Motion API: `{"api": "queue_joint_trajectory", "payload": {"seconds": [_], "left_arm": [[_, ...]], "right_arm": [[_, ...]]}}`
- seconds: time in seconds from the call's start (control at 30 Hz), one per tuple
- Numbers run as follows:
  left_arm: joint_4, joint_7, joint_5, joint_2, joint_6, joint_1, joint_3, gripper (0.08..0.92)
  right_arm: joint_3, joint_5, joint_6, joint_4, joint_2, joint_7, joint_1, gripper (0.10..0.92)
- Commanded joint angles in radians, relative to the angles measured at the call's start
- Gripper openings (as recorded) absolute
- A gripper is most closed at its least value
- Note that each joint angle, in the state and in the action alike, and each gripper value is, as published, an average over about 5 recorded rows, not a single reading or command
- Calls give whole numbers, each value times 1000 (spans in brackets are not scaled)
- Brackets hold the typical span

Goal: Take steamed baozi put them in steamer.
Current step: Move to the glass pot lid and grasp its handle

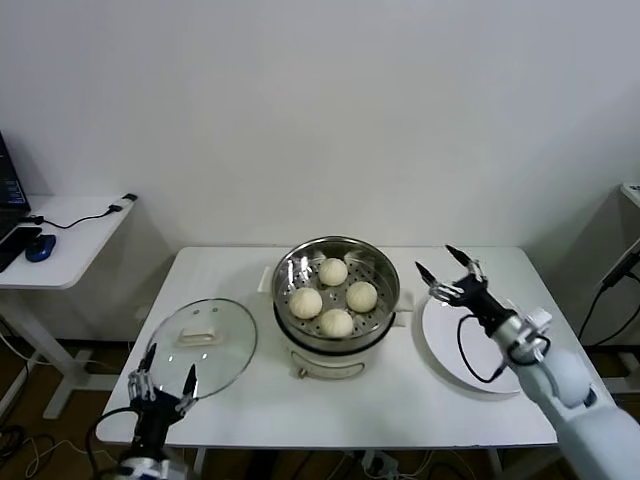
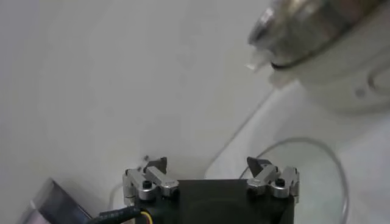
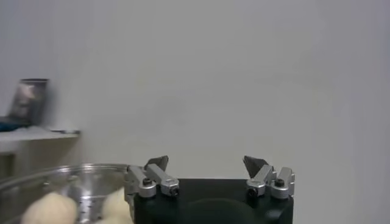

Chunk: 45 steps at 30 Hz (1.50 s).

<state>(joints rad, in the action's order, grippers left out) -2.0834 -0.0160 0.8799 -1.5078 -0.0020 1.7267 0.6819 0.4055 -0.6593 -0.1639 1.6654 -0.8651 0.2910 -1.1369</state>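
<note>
steamer [image 1: 336, 300] stands near the middle of the white bench [image 1: 400, 400], a shiny steel pot on a white base, and everything else is placed from it. four steamed baozi [image 1: 334, 297] lie on the perforated tray inside it, spread in a loose diamond and slightly apart from one another (two of them show as pale blurred lumps in the right wrist view, inside the steel rim). the flat white plate [image 1: 445, 345] lies on the bench just to the right of the steamer, bare where it can be seen. the right gripper [image 1: 445, 270] hovers above the plate's near-steamer edge, beside the pot's rim, jaws spread wide with nothing between them. the glass lid [image 1: 200, 345] with its white handle lies flat on the bench to the left of the steamer, near but apart from it. the left gripper [image 1: 168, 372] hovers at the bench's front edge, just in front of the lid's near rim, fingers wide apart and empty. a small side desk with a blue mouse [image 1: 40, 247] stands well off to the steamer's left.
</note>
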Motion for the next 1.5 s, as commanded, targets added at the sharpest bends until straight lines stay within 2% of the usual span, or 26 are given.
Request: {"api": "queue_joint_trajectory", "payload": {"seconds": [0.03, 0.17, 0.23, 0.5, 0.87, 1.5], "left_arm": [[114, -102, 609, 90, 145, -81, -109, 823], [251, -166, 675, 105, 228, -162, -174, 823], [309, -172, 692, 108, 261, -203, -198, 823], [448, -88, 627, 142, 358, -347, -281, 823], [620, -100, 564, 178, 342, -491, -249, 823], [718, -142, 447, 225, 292, -619, -259, 823]], "right_arm": [[265, 101, -17, 28, -192, -21, -328, 823], [273, 137, -14, 16, -212, -29, -327, 823], [274, 163, -14, 2, -222, -35, -316, 823], [282, 216, -7, -44, -248, -48, -263, 823], [262, 256, -12, -72, -285, -48, -242, 823], [308, 287, -26, -106, -299, 5, -248, 823]]}}
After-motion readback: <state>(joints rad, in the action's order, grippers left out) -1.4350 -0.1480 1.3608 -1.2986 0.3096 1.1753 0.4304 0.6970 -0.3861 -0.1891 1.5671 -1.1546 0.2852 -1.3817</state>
